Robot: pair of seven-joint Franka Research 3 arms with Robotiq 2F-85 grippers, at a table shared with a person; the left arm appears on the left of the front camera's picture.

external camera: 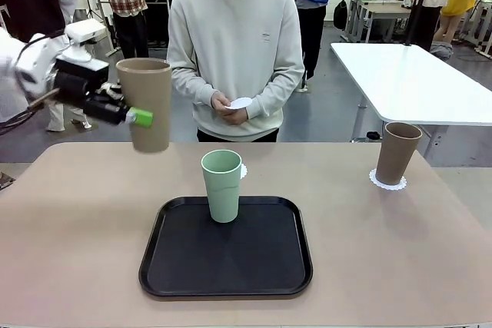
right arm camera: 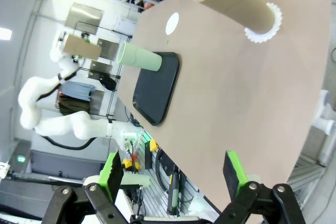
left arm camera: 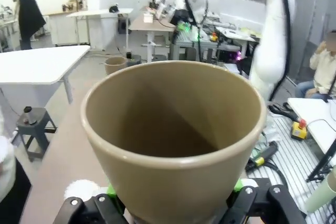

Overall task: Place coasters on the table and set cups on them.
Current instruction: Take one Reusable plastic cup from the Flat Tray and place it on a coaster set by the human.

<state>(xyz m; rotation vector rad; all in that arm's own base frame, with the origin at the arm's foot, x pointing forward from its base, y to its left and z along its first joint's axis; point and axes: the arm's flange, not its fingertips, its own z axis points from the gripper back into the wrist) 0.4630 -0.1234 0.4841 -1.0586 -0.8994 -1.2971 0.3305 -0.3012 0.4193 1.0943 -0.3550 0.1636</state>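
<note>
Plainly, the left fingers (external camera: 141, 118) are clamped on a tan cup (external camera: 146, 90), holding it close to upright in the air above the left part of the surface (external camera: 69, 220), clear of everything on it. In the left wrist view the green pads (left arm camera: 111, 192) press on either side of that cup's lower wall (left arm camera: 173, 129), and its open mouth faces the camera. A small white patch low on the left there may be a coaster, though it is too blurred to be sure.

The right fingers (right arm camera: 111, 171) stand wide apart with nothing between them, over bare surface near its edge.

Farther out, a mint green cup (external camera: 221, 186) stands upright on the far part of a black tray (external camera: 231, 266) at the middle of the surface. Just behind it, off the tray, a white coaster (external camera: 244, 170) lies flat on the surface with no cup on it. Well to the right, a second tan cup (external camera: 398, 153) stands on its own coaster (external camera: 378, 181) near the far right corner. Across the surface, a person's hands (external camera: 228, 111) hold a third coaster (external camera: 241, 103) at waist height.
</note>
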